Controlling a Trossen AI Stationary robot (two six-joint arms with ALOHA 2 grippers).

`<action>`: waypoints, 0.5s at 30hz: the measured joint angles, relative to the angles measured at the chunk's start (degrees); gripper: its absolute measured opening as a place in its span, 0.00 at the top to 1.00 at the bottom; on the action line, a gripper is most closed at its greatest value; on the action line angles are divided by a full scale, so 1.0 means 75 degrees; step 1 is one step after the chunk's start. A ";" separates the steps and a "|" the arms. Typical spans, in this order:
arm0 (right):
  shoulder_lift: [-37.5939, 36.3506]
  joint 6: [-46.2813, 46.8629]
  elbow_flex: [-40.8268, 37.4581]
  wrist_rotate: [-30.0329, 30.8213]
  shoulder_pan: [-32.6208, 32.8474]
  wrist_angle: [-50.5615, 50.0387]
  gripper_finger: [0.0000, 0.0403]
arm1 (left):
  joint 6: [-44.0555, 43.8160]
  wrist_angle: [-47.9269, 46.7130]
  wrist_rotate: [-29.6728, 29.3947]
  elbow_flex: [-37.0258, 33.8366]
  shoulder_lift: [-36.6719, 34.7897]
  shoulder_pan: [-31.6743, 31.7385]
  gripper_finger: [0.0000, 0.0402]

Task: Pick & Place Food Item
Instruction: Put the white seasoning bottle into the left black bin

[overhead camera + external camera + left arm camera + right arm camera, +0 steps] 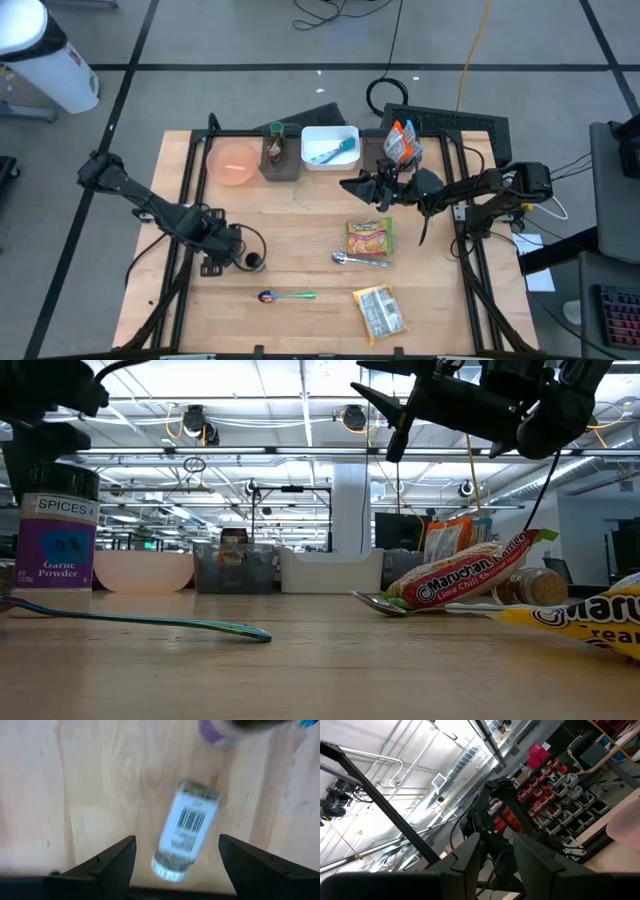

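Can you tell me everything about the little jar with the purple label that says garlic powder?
The garlic powder jar is a small clear bottle with a dark cap, a purple label and a white band reading "SPICES". It stands upright on the wooden table, near the left side. From above, only its dark round top shows. A barcode runs down its back. The left gripper sits around it with fingers spread wide, not squeezing. A teal-handled spoon lies on the table nearby, in front of it.

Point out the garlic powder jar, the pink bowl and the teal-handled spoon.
garlic powder jar [58, 546], low view, on its purple label.
pink bowl [233, 163], high view, on its inside.
teal-handled spoon [296, 296], high view, on its handle.
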 joint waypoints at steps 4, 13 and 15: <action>0.0000 -0.0008 0.0000 -0.0003 0.0000 0.0000 0.72 | 0.0028 0.0291 -0.0166 -0.0017 0.0000 -0.0167 0.27; 0.0000 -0.0106 0.0000 -0.0006 0.0000 -0.0003 0.72 | -0.0144 0.0975 -0.0113 -0.0702 0.0000 -0.0489 0.27; 0.0000 -0.0106 0.0000 -0.0006 0.0000 -0.0003 0.72 | -0.0148 0.1120 -0.0101 -0.0850 0.0000 -0.0488 0.27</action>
